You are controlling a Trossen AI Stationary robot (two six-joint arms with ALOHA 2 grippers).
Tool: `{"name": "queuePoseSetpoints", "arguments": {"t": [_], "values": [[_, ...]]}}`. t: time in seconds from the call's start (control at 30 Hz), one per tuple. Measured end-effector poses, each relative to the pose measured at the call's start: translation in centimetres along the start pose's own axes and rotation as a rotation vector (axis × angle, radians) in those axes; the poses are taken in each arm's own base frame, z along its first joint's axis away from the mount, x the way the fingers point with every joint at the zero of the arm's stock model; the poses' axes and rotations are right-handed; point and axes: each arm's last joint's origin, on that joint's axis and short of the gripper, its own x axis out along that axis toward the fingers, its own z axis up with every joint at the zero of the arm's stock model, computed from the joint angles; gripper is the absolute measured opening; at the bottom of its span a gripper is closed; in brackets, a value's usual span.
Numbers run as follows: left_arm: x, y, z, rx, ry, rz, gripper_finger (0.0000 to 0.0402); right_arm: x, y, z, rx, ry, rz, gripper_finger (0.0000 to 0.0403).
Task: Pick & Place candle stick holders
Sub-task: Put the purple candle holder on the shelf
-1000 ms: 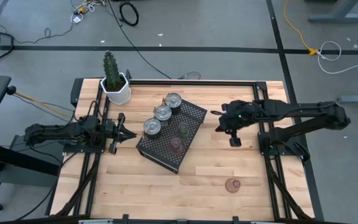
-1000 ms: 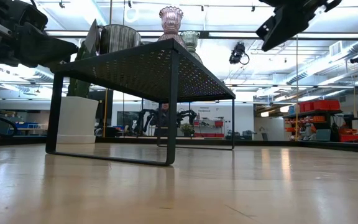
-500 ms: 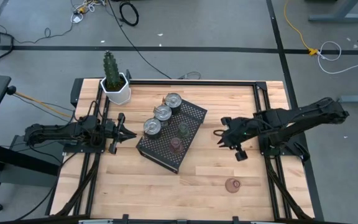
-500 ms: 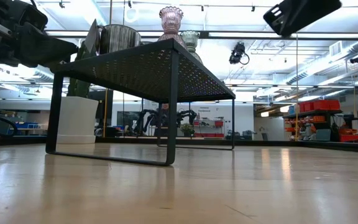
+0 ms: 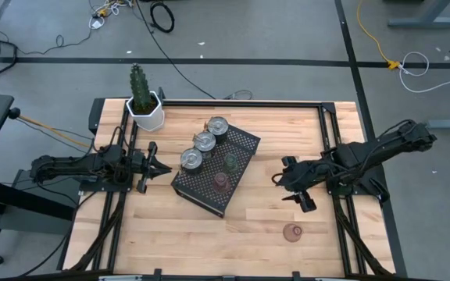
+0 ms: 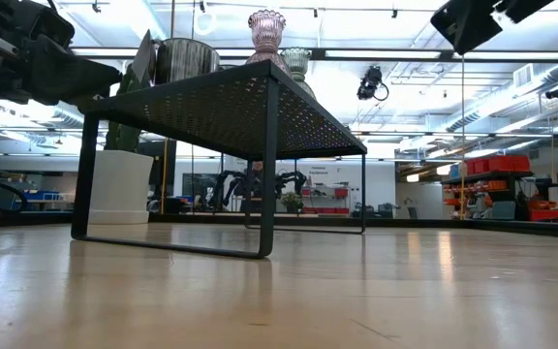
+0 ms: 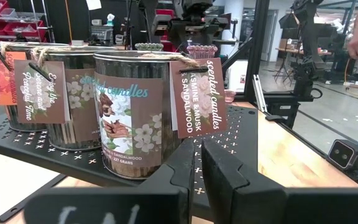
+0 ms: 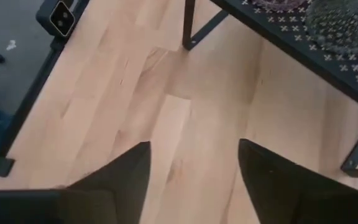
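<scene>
The wooden table [image 5: 248,226] carries a black perforated tray [image 5: 241,140] near its middle, standing on thin legs. At the back left corner a cactus in a white pot [image 5: 145,109] stands. On the tray, three silver tins [image 5: 203,142] sit in a row along its left side, with a greenish glass holder [image 5: 229,161] and a pink glass holder [image 5: 221,181] beside them. One more pink holder [image 5: 292,232] stands alone on the bare wood toward the front right, well apart from the tray. The right gripper [image 5: 280,178] hangs above the table right of the tray, fingers [image 8: 117,174] spread apart and holding nothing. The left gripper [image 5: 161,166] waits just left of the tray, fingers [image 7: 225,177] pressed together, empty.
</scene>
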Motion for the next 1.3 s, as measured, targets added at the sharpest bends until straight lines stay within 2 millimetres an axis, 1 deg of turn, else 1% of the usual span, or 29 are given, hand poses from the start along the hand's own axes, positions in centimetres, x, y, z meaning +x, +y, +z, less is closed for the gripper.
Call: {"name": "queuePoseSetpoints", "arguments": {"t": [0.23, 0.5, 0.7, 0.83, 1.3], "values": [[0.0, 0.0, 0.0, 0.000, 0.000, 0.000, 0.0034, 0.0, 1.3, -0.1, -0.035, 0.002, 0.040, 0.0299], [0.0, 0.0, 0.0, 0.000, 0.000, 0.000, 0.0034, -0.1, 2.5, -0.7, -0.031, 0.060, 0.101, 0.0335], [0.0, 0.0, 0.0, 0.000, 0.000, 0.000, 0.0034, -0.2, 3.7, -1.3, -0.083, 0.106, 0.133, 0.0341], [0.0, 0.0, 0.0, 0.000, 0.000, 0.000, 0.0034, 0.3, 4.6, -1.4, -0.115, 0.130, 0.152, 0.0341], [0.0, 0.0, 0.0, 0.000, 0.000, 0.000, 0.0034, 3.5, 7.2, -1.7, -0.203, 0.251, 0.182, 0.0342]]}}
